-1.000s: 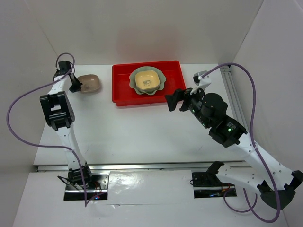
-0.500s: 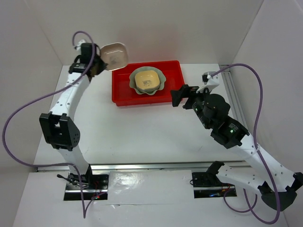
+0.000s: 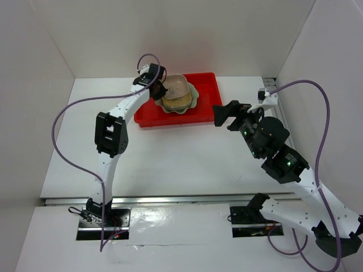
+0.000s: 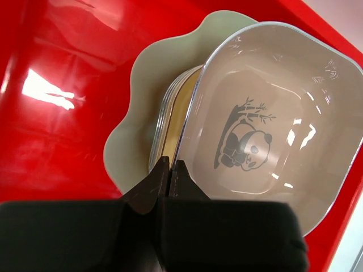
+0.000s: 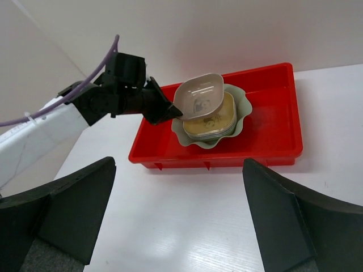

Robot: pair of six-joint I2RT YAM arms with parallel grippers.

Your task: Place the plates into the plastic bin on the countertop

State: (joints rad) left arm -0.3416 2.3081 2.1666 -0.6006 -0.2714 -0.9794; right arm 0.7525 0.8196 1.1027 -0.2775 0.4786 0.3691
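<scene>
Placing step, one dish in hand. The left fingers are pinched shut on the near rim of a small dish, holding it tilted above the stacked dishes. These sit inside a pale green scalloped dish in the red bin, at the middle of the far edge of the table. Whether the held dish touches the stack cannot be told. The next move likely calls for opening the fingers at once, letting it drop onto the stack. The right fingers are spread wide and empty, just off the bin's right end. The held dish is a glossy, brownish-pink rounded square with a pale rim and a grey panda drawing inside.
</scene>
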